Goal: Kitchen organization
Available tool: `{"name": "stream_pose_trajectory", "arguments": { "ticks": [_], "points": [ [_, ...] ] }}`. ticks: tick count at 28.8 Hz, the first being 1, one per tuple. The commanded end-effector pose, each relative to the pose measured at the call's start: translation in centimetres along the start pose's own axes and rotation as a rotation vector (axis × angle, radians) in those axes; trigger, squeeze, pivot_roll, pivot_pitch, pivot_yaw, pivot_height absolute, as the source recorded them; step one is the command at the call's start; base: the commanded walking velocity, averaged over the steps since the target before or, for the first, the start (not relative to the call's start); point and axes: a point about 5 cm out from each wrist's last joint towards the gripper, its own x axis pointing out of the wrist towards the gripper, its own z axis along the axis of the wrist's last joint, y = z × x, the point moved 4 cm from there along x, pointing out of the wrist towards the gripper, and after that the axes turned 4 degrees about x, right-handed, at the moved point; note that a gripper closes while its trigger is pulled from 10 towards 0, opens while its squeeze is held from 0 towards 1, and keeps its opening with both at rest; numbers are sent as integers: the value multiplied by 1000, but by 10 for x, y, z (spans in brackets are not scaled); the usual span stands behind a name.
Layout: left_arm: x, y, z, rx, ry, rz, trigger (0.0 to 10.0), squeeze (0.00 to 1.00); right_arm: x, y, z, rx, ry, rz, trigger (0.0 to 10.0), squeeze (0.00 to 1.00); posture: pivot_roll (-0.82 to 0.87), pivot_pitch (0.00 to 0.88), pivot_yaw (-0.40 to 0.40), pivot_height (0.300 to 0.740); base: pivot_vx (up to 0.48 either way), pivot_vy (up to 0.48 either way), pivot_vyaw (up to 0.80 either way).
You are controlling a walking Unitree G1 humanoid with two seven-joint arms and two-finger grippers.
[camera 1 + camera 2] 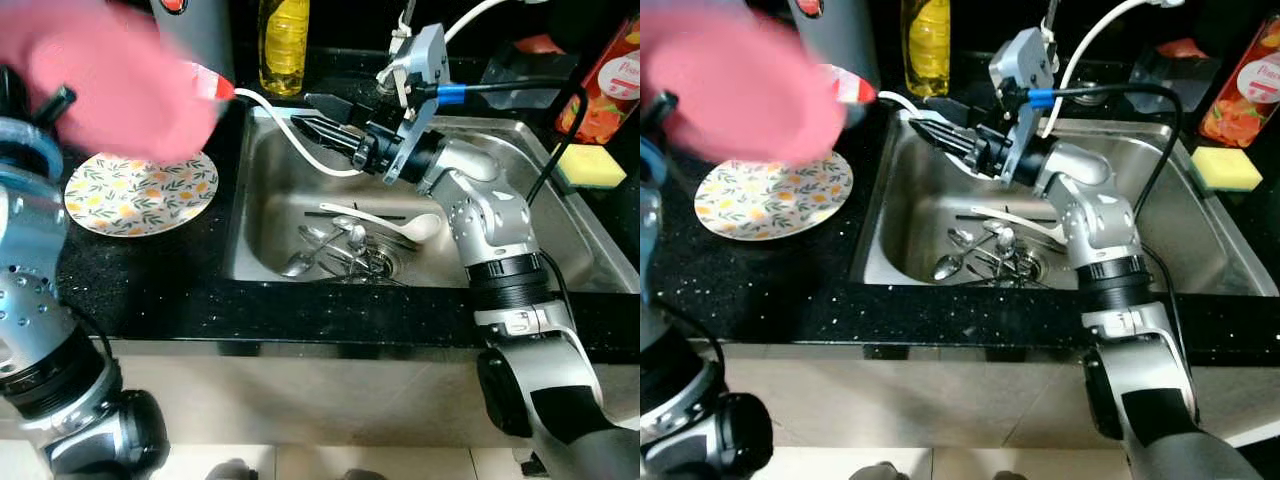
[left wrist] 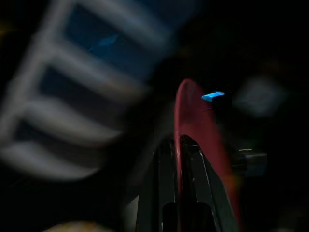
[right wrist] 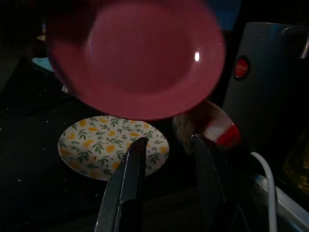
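Observation:
A pink plate (image 1: pixel 110 85) hangs in the air over the left counter, blurred by motion. My left gripper (image 2: pixel 179 150) is shut on its rim, and the plate (image 2: pixel 190 121) stands edge-on between the fingers. Below it a flower-patterned plate (image 1: pixel 140 195) lies flat on the black counter. My right gripper (image 1: pixel 300 110) hovers over the sink's back left corner, pointing left, open with nothing between its fingers (image 3: pixel 133 179). The right wrist view looks at the pink plate (image 3: pixel 137 58) above the patterned plate (image 3: pixel 104 145).
The steel sink (image 1: pixel 560 215) holds several spoons (image 1: pixel 340 250) and a white ladle spoon (image 1: pixel 395 222). A white cable (image 1: pixel 300 145) runs into it. Behind stand a grey appliance (image 1: pixel 200 30), a red-and-white bowl (image 3: pixel 217 128) and a yellow bottle (image 1: pixel 284 40). A yellow sponge (image 1: pixel 590 165) lies right.

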Motion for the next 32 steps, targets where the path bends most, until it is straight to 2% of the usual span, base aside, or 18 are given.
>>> {"name": "stream_pose_trajectory", "arguments": {
  "ticks": [1,2,6,8,9,12,13,16,17,18,19,22,24,25,26,30,32],
  "points": [
    [-2,-16,3,-13,-9,-89,10000,0,-1,-3,6,-21,-11,-6,10000,0,59,58,-16,740,0,0,0],
    [-2,-16,3,-13,-9,-89,10000,0,-1,-3,6,-21,-11,-6,10000,0,59,58,-16,740,0,0,0],
    [0,-39,-8,-55,34,-202,10000,0,-1,-5,7,-28,-11,-17,10000,0,57,56,-16,740,0,0,0],
    [4,-40,-21,-37,87,-193,10000,0,-3,-11,8,-36,-9,-46,10000,0,56,55,-17,740,0,0,0],
    [4,-40,-21,-37,87,-193,10000,0,-3,-11,8,-36,-9,-46,10000,0,56,55,-17,740,0,0,0],
    [19,-31,-54,-12,216,-133,10000,0,-11,-38,8,-65,28,-206,10000,0,48,57,-11,740,0,0,0],
    [19,-31,-54,-12,216,-133,10000,0,-11,-38,8,-65,28,-206,10000,0,48,57,-11,740,0,0,0],
    [33,-23,-94,26,369,-99,10000,0,-29,-66,4,-82,84,-378,10000,0,34,57,-2,740,0,0,0],
    [33,-23,-94,26,369,-99,10000,0,-29,-66,4,-82,84,-378,10000,0,34,57,-2,740,0,0,0],
    [37,-20,-110,22,423,-93,10000,0,-37,-72,1,-85,102,-424,10000,0,28,58,2,740,0,0,0],
    [37,-20,-110,22,423,-93,10000,0,-37,-72,1,-85,102,-424,10000,0,28,58,2,740,0,0,0],
    [45,-14,-144,42,551,-80,10000,0,-55,-80,-3,-84,126,-491,10000,0,7,63,18,740,0,0,0],
    [49,-20,-163,73,633,-131,10000,0,-68,-83,-5,-92,139,-527,10000,0,-5,67,25,740,0,0,0],
    [49,-20,-163,73,633,-131,10000,0,-68,-83,-5,-92,139,-527,10000,0,-5,67,25,740,0,0,0],
    [48,-29,-176,35,711,-178,10000,0,-76,-83,-6,-95,142,-543,10000,0,-21,72,45,740,0,0,0],
    [47,-40,-187,32,765,-247,10000,0,-80,-81,-6,-96,135,-542,10000,0,-31,75,59,740,0,0,0],
    [41,-51,-202,23,845,-303,10000,0,-81,-77,-5,-100,126,-537,10000,0,-45,77,80,740,0,0,0]
  ]
}}
